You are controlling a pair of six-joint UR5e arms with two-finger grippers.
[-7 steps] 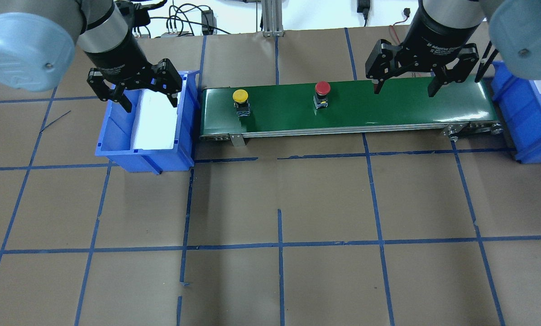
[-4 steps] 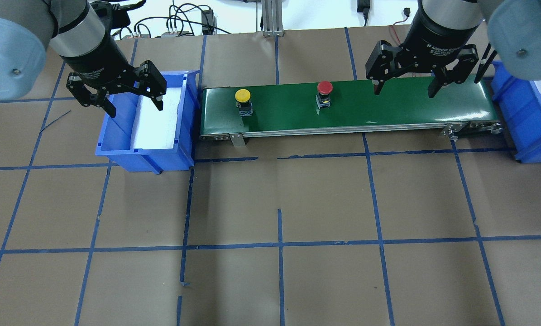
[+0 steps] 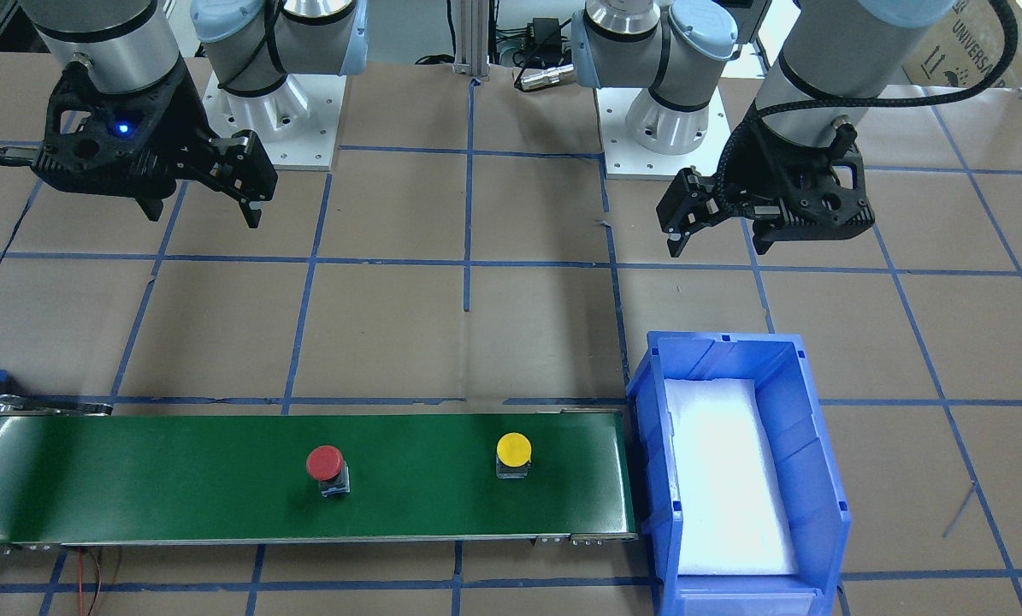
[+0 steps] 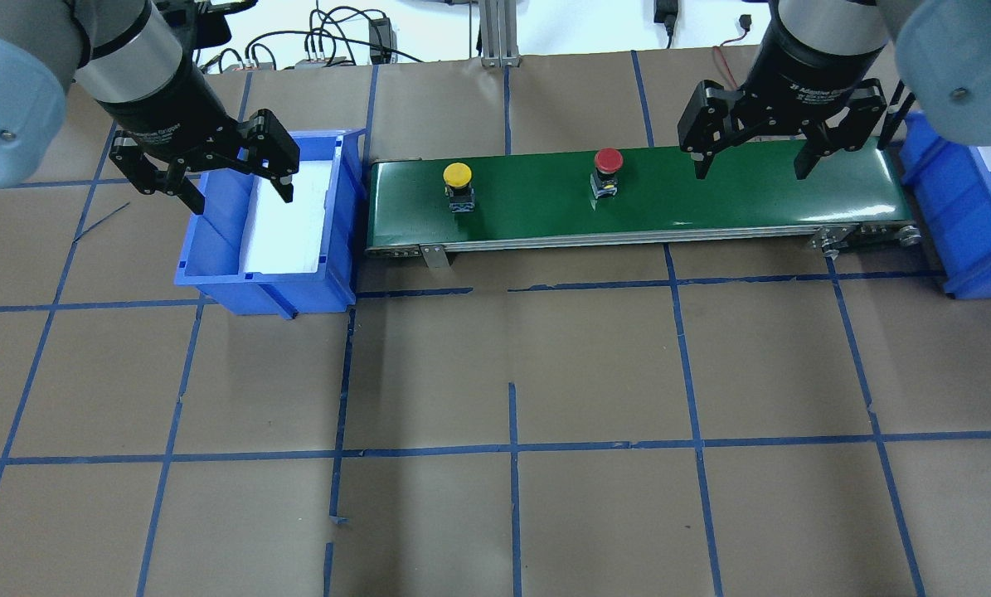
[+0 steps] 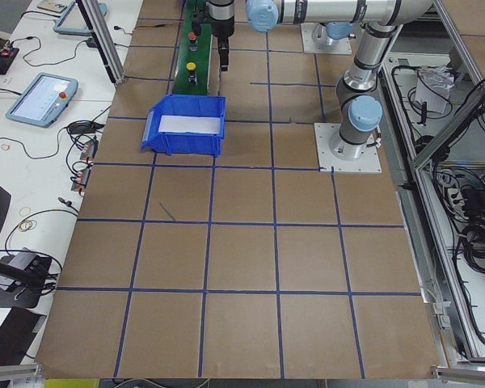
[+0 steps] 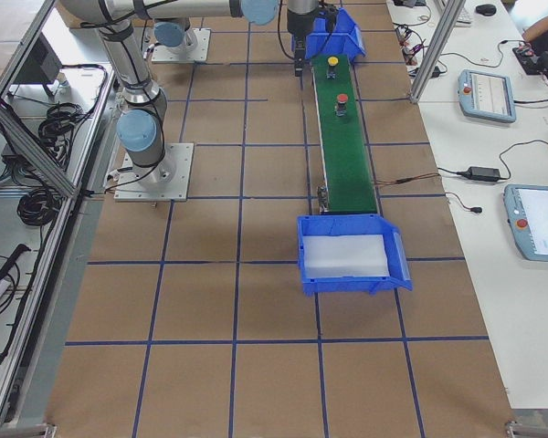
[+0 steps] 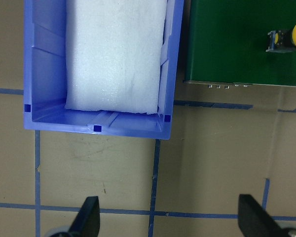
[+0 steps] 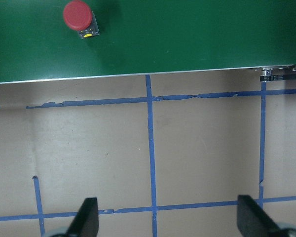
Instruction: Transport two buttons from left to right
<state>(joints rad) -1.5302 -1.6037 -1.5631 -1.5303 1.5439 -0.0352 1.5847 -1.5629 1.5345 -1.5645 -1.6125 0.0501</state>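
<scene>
In the overhead view the right-hand blue plastic bin [image 4: 959, 207] is cut off at the frame edge. The round yellow-capped push-button [image 4: 458, 174] and round red-capped push-button [image 4: 608, 160] stand upright on the smooth green conveyor belt [image 4: 752, 203], yellow at 9 o'clock of red. The right wrist view shows only red, while the left wrist view clips yellow at its edge. The left gripper [image 4: 241, 197], fingers spread wide and empty, hangs near the blue plastic bin lined with white foam [image 4: 296, 290]. The right gripper [image 4: 750, 172], likewise spread and empty, appears at 3 o'clock of red. The front-facing view alone shows both raised, apart from belt and bin.

Blue bin [image 5: 182, 144], green belt [image 5: 203, 78] beyond, yellow button [image 5: 191, 67], red button [image 5: 193, 36] aboard
</scene>
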